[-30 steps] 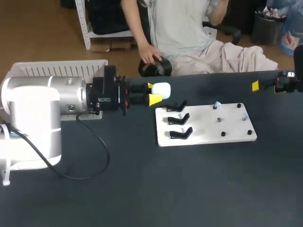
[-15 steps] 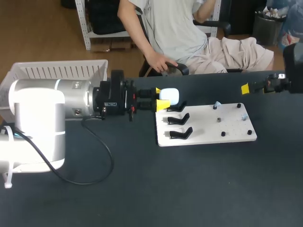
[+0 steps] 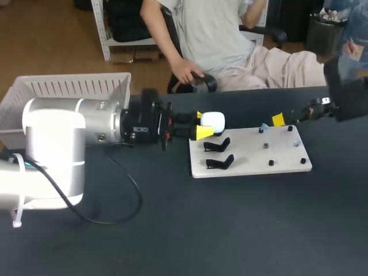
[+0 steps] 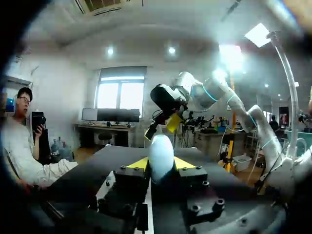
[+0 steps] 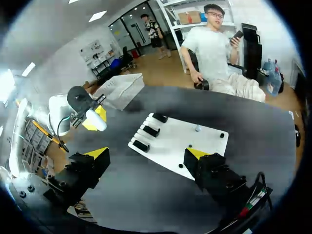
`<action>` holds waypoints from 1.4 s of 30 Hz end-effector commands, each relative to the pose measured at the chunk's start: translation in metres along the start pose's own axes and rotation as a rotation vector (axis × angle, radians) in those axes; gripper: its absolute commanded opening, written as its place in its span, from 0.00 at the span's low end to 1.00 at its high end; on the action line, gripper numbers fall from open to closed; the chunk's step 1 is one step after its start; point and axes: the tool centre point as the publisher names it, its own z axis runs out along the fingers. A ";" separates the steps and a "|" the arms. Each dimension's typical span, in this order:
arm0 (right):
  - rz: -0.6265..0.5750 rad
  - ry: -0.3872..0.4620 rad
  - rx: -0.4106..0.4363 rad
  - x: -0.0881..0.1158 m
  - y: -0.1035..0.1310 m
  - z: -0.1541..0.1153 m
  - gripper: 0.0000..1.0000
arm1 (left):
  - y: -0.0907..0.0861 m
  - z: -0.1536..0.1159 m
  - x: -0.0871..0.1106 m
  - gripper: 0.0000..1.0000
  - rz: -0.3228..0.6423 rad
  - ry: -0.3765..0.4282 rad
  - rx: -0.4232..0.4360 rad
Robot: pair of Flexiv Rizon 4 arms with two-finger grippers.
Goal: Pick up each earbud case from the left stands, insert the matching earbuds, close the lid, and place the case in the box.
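Left gripper (image 3: pixel 203 125): yellow tips clamped on the white earbud case (image 3: pixel 213 121), one tip on each side. In the left wrist view the case stands up between them, rounded end outward. The case is off the table, over the 10 o'clock corner of the white board (image 3: pixel 253 158), just beyond the two black stands (image 3: pixel 217 145) that show.

Right gripper (image 5: pixel 146 155): fingers spread wide, nothing between them. In the head view it hangs at the board's 1 o'clock edge, near small pale earbuds (image 3: pixel 263 127). Box (image 3: pixel 69 87) at 9 o'clock of the board, well apart.

Risks:
- The grip is on a smooth curved shell, so the case could swivel or squirt out when an earbud is pressed in.
- The lid looks closed. If it stays unopened, insertion fails.
- The arms converge over the board, so a collision is possible.
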 end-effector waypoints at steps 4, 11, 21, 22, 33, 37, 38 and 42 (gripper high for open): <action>-0.038 0.063 -0.017 -0.001 0.023 0.020 1.00 | 0.006 0.006 0.006 0.00 -0.007 0.003 0.040; -0.061 0.091 -0.004 -0.001 0.039 0.026 1.00 | 0.006 0.009 0.011 0.00 -0.004 -0.001 0.051; -0.069 0.129 0.008 0.004 0.056 0.038 1.00 | 0.005 0.010 0.013 0.00 0.049 -0.021 0.034; -0.069 0.132 0.008 0.004 0.057 0.039 1.00 | 0.005 0.010 0.013 0.00 0.051 -0.022 0.033; -0.069 0.168 0.015 0.001 0.069 0.056 1.00 | 0.004 0.008 0.014 0.00 0.065 -0.028 0.011; -0.070 0.176 0.002 -0.004 0.073 0.065 1.00 | 0.004 0.008 0.014 0.00 0.065 -0.028 0.011; -0.070 0.178 -0.001 -0.005 0.074 0.067 1.00 | 0.004 0.008 0.014 0.00 0.065 -0.028 0.011; -0.073 0.188 -0.010 -0.010 0.077 0.077 1.00 | 0.004 0.008 0.014 0.00 0.065 -0.028 0.011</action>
